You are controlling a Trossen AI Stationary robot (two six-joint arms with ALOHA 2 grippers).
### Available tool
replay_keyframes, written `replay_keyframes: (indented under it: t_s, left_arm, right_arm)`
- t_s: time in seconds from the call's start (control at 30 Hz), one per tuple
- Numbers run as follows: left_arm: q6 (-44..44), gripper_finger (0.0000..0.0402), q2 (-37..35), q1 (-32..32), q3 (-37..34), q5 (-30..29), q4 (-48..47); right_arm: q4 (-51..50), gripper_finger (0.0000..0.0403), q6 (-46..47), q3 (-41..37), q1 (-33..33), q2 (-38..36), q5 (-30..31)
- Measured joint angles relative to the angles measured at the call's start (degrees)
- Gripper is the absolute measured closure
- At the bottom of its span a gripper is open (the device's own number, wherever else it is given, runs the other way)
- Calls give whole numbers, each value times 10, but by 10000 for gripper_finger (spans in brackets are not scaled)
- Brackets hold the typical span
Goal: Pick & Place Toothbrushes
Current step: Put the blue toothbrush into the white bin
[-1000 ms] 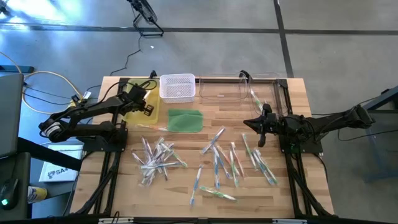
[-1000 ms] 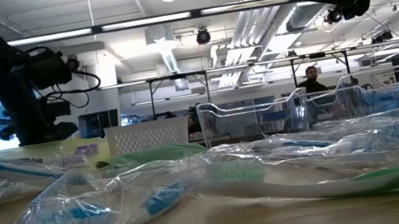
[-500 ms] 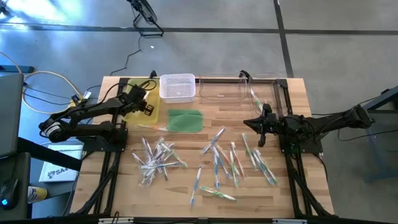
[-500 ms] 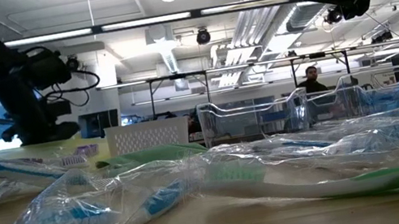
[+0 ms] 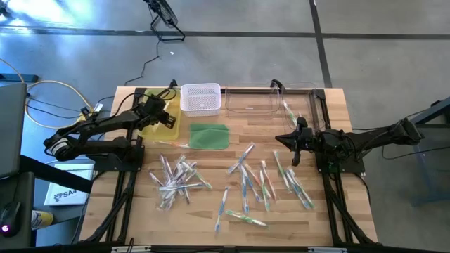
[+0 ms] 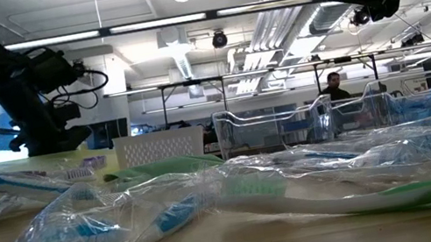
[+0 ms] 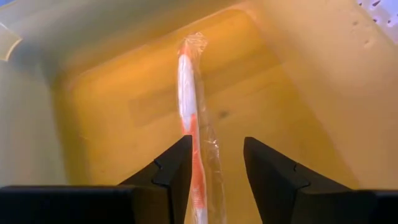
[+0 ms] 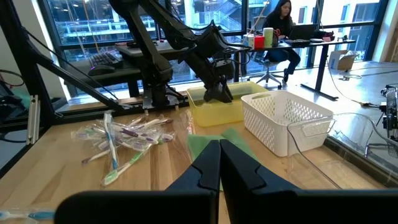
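Observation:
A wrapped toothbrush [image 7: 186, 87] with an orange-and-white handle lies lengthwise on the floor of the yellow bin [image 7: 298, 74], which stands at the table's far left [image 5: 167, 128]. My left gripper [image 7: 216, 146] hangs open just above it, slanting down into the bin [image 5: 159, 114]. The brush's near end runs between the fingers, close to one of them. Two loose heaps of wrapped toothbrushes lie on the table, one left of centre [image 5: 177, 177] and one right of centre [image 5: 264, 183]. My right gripper [image 8: 219, 146] waits shut and level above the table's right side [image 5: 294, 144].
A white mesh basket [image 5: 200, 98] and a clear plastic bin [image 5: 271, 98] stand along the far edge, right of the yellow bin. A flat green pad [image 5: 209, 135] lies in front of them. People sit at desks in the room beyond the table.
My left gripper has stayed over the yellow bin and tipped a little, its wrist rising slightly in the low view. Nothing else on the table has moved.

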Motion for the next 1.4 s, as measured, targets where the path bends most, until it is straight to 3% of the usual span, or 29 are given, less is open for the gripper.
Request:
replay_keyframes:
  t_s: [1.07, 1.23, 1.4]
  left_arm:
    - [2, 261, -7, 0, 1, 20, 6]
    - [54, 261, -48, -6, 1, 91, 5]
    - [61, 261, -133, -55, 1, 87, 5]
  right_arm:
    - [0, 401, -9, 0, 0, 0, 0]
    - [0, 401, -13, 0, 0, 0, 0]
    - [0, 401, -13, 0, 0, 0, 0]
